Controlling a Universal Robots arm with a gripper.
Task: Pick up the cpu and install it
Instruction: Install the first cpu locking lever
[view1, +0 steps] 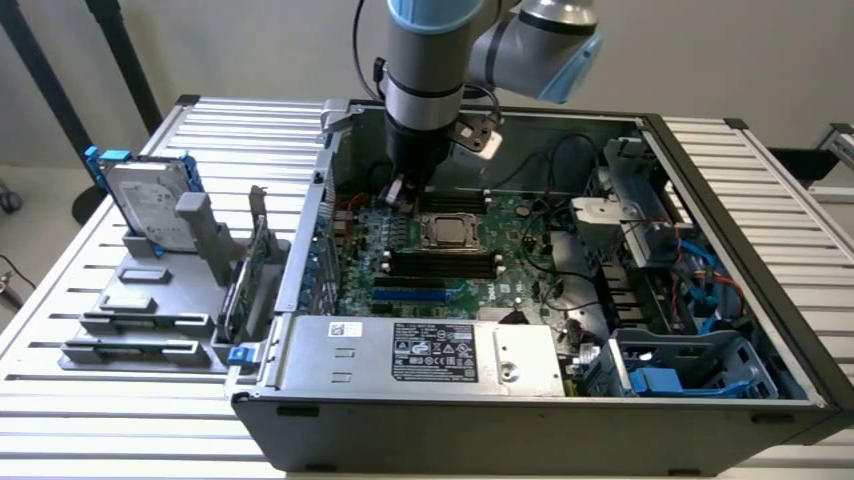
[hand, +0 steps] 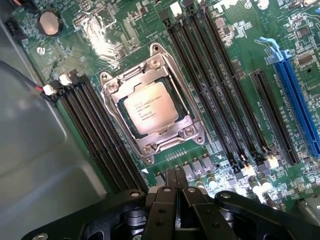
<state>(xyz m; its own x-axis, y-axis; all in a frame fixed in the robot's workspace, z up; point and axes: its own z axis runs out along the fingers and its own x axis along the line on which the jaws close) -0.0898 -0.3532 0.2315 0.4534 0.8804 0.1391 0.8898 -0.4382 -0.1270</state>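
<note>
The hand (hand: 176, 186) hangs low inside the open computer case (view1: 534, 400), its two fingers (hand: 170, 179) pressed together tip to tip with nothing between them, poised just above the green motherboard (hand: 100, 35). In the exterior view the hand (view1: 396, 192) sits at the end of the grey-and-blue arm (view1: 427, 60), which drops straight down into the case on the exterior view's left side of the socket. The cpu (hand: 150, 108) lies apart from the hand, seated flat in the metal socket frame (hand: 192, 131), its silvery top with printed lettering showing through the frame's opening; from outside, the cpu (view1: 451, 230) appears just to the exterior view's right of the fingertips and a little nearer the camera. Black memory slots (hand: 100, 135) run along both sides of the socket, and a blue expansion slot (hand: 300, 110) lies further out, with a round coin battery (hand: 49, 22) near the board's corner. Beyond the board, the silver power supply (view1: 427, 350) with its label fills the near end of the case. Outside the case, on the slatted bench (view1: 80, 290), a hard drive (view1: 147, 205) with blue brackets stands upright in a grey fixture (view1: 140, 325).
</note>
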